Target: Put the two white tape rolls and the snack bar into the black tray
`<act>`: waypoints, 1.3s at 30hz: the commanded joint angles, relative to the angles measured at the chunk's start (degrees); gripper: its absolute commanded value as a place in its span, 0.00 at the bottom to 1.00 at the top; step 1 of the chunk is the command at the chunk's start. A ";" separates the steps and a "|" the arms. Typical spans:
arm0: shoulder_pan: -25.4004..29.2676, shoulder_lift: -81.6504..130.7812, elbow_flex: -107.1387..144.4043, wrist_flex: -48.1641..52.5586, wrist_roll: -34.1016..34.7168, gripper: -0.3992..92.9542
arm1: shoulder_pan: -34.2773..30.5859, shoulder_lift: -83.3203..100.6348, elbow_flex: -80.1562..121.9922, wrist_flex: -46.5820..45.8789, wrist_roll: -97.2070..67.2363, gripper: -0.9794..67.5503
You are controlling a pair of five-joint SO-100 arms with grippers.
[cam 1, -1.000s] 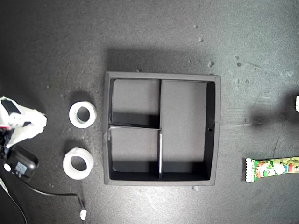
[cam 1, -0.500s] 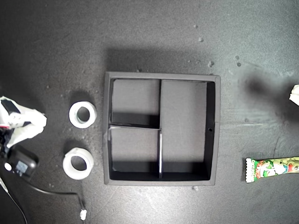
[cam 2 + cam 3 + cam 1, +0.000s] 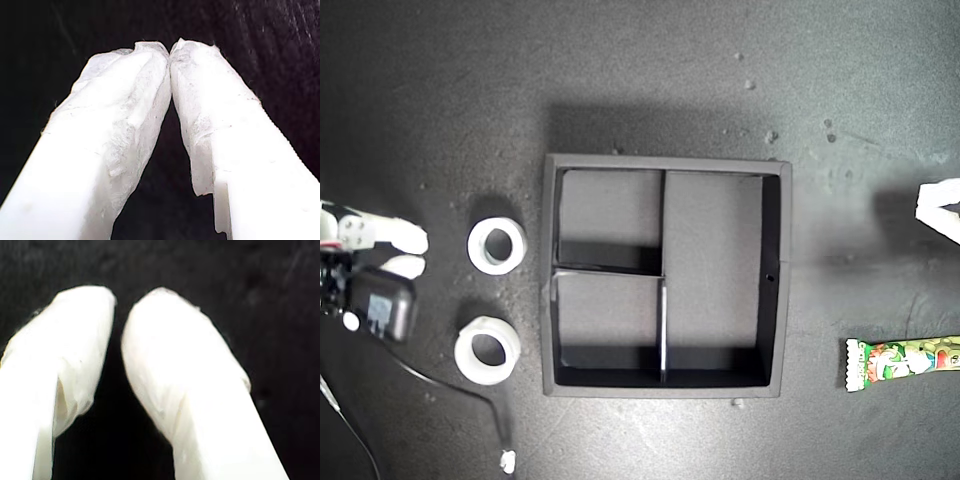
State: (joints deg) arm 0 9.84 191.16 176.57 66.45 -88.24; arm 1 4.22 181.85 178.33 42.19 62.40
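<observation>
tray: black tray (image 3: 775,280) has nothing in it | left to do: both tape rolls (image 3: 497,245) on exterior view's left, snack bar (image 3: 903,361) on its right | my first gripper (image 3: 170,50): tips together, holding nothing | my second gripper (image 3: 120,307): tips a little apart

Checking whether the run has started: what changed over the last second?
White fingers at the exterior view's left parted; the white fingers at its right edge came further in. Nothing was grasped. The two white ring-shaped tape rolls, green-and-white snack bar wrapper and square black tray stayed put.

overhead exterior view, wrist views close-up
</observation>
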 commanded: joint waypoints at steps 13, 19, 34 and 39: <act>4.66 2.64 -4.31 -25.05 32.08 0.15 | -4.75 0.44 0.70 -3.96 -13.10 0.01; 4.22 -5.98 -11.16 -21.01 34.01 0.19 | -4.39 0.44 0.70 -3.87 -8.44 0.01; 2.46 -53.96 -32.87 -23.03 40.08 0.16 | -4.83 0.44 0.70 -2.29 -7.03 0.01; 1.67 -57.74 -33.84 -23.47 40.69 0.16 | -4.57 0.44 0.70 -1.85 -6.94 0.01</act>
State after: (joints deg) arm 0 12.57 134.74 145.81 43.95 -48.52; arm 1 -0.53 181.85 178.33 39.73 55.99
